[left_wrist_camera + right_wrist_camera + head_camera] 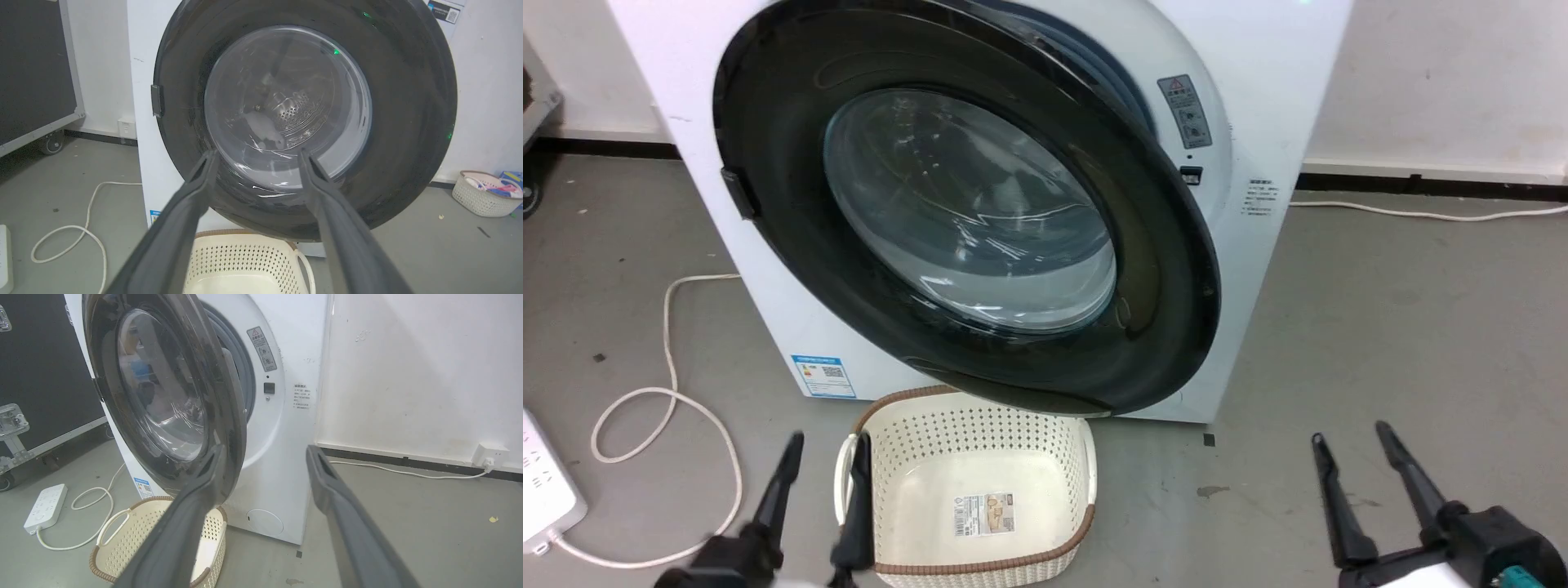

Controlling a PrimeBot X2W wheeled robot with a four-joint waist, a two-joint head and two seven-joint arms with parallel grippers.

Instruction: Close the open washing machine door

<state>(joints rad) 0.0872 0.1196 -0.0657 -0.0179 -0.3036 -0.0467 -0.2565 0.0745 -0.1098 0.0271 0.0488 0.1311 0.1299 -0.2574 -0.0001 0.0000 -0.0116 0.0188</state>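
On the grey floor [1405, 327] in front of a white washing machine [1274, 98], we see the washing machine door [968, 212] standing ajar. It is hinged at the head view's left, and its wide glossy black rim and bulging glass bowl swing out from the cabinet. The free edge at the right stands clear of the front panel.

From the right wrist view we look into the gap. The grey rubber ring [245, 371] of the drum opening and a small dark latch socket [269, 388] show behind the door's edge. A warning label [1186, 110] sits on the panel just above that socket.

Below the door's lower rim, a cream perforated laundry basket [980, 429] with brown trim rests on the floor, close against the machine's foot.

Our left end effector [827, 445] hangs low at the basket's left handle, its two dark fingers spread and grasping nothing. In its wrist view the fingers frame the lower part of the glass without touching it. Our right end effector [1349, 434] is likewise released and empty. It sits over bare floor to the right of the machine, well clear of the door.

A white cable [668, 335] loops across the floor to a power strip [543, 482] at the left.
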